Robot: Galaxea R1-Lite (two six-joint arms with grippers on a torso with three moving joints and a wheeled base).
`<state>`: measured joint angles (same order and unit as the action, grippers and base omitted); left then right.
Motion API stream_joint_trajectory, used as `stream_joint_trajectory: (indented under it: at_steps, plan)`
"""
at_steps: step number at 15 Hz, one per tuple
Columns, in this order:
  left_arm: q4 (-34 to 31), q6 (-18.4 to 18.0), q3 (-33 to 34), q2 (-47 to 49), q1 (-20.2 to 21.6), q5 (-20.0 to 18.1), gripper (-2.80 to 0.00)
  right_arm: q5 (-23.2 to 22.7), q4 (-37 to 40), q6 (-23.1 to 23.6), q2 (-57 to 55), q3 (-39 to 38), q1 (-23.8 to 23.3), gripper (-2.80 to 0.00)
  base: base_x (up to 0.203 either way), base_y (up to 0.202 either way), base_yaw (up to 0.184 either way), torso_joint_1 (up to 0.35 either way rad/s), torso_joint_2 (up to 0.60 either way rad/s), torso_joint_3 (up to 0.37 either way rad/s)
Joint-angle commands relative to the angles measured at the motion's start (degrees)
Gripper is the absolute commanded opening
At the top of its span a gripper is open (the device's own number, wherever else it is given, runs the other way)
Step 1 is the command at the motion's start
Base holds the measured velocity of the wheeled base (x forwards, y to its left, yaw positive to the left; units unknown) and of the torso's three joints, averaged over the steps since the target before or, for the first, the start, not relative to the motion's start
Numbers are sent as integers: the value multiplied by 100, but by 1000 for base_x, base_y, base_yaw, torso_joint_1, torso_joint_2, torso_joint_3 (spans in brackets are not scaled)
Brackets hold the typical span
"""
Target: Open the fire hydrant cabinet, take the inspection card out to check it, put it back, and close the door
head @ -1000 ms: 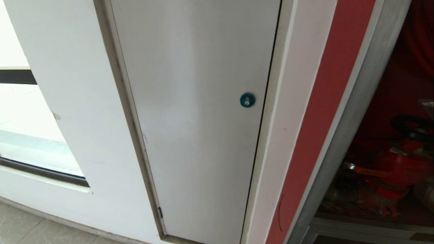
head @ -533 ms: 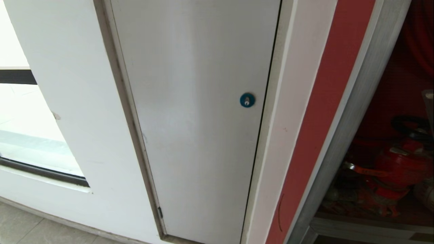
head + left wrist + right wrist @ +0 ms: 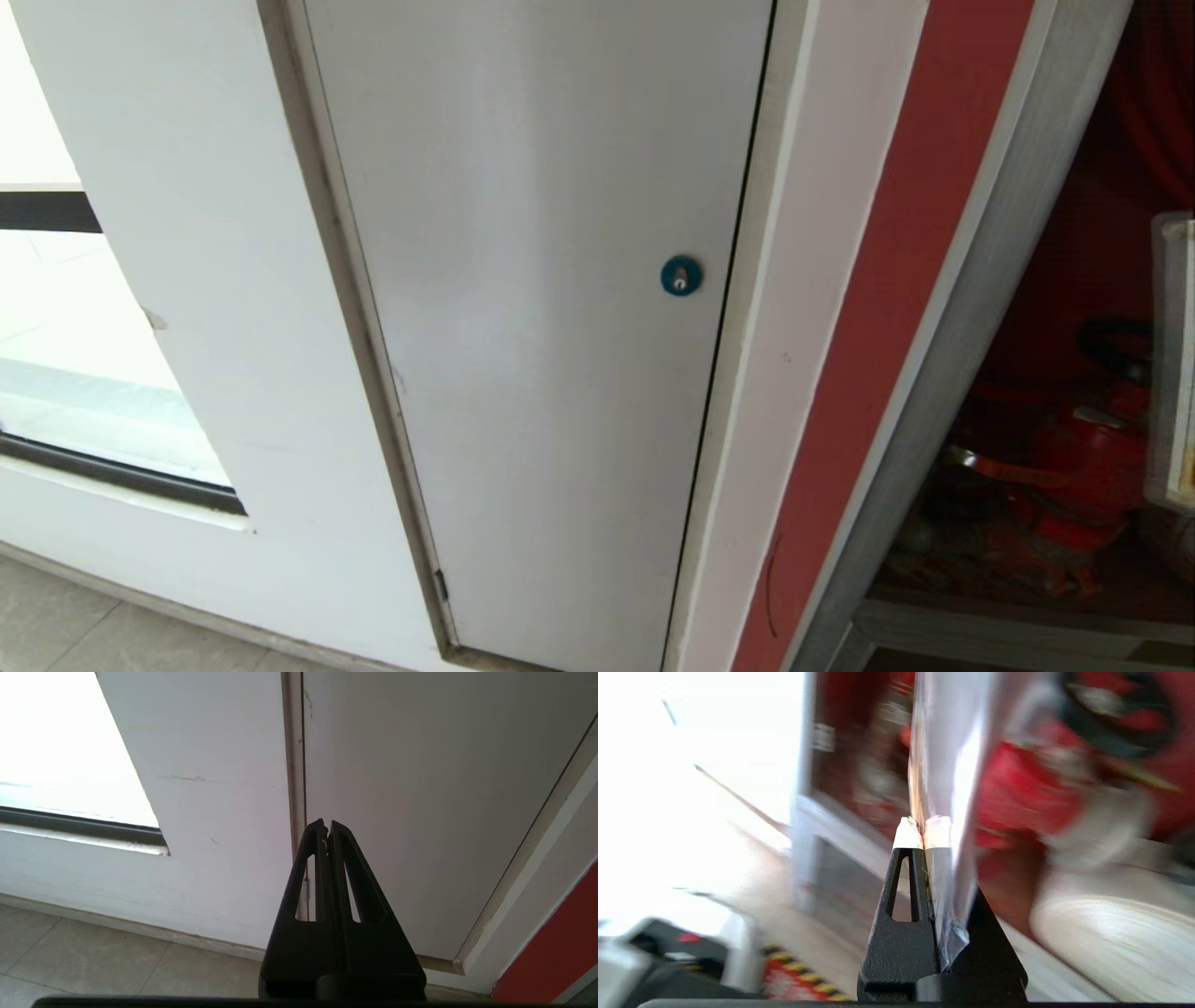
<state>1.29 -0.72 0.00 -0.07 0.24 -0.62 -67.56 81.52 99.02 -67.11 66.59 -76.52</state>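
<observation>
The fire hydrant cabinet (image 3: 980, 280) stands open at the right of the head view, its silver frame around a red interior with a red valve (image 3: 1092, 457). The inspection card (image 3: 1172, 364) shows as a pale glossy strip at the right edge, in front of the valve. In the right wrist view my right gripper (image 3: 922, 828) is shut on the card (image 3: 952, 756), seen edge-on, with the valve and a white rolled hose (image 3: 1111, 933) behind it. The arm itself is outside the head view. My left gripper (image 3: 327, 823) is shut, empty and parked low. The white door is in view.
A plain white narrow door with a round blue lock (image 3: 681, 276) fills the middle of the head view, left of the cabinet. A window (image 3: 84, 373) and floor tiles (image 3: 56, 625) lie further left. A yellow-and-black striped part (image 3: 794, 970) sits low near the floor.
The card has slid into the head view from the right edge and now covers part of the valve. The right wrist has turned. The left arm has not moved.
</observation>
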Motion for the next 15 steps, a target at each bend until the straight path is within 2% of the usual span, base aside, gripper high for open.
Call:
stream_joint_trajectory:
  at_steps: [1,3,12,15]
  plan:
    - [3,1,44,7,2,1,-280,-18,359,-113,-45,7,476,-280,0,0,0,0,0,0]
    - [3,1,44,7,2,1,-280,12,591,-270,-98,-47,740,-280,0,0,0,0,0,0]
    - [3,1,44,7,2,1,-280,94,614,-269,-154,-568,2135,-280,0,0,0,0,0,0]
    - [3,1,44,7,2,1,-280,87,614,-285,49,-593,3029,-280,0,0,0,0,0,0]
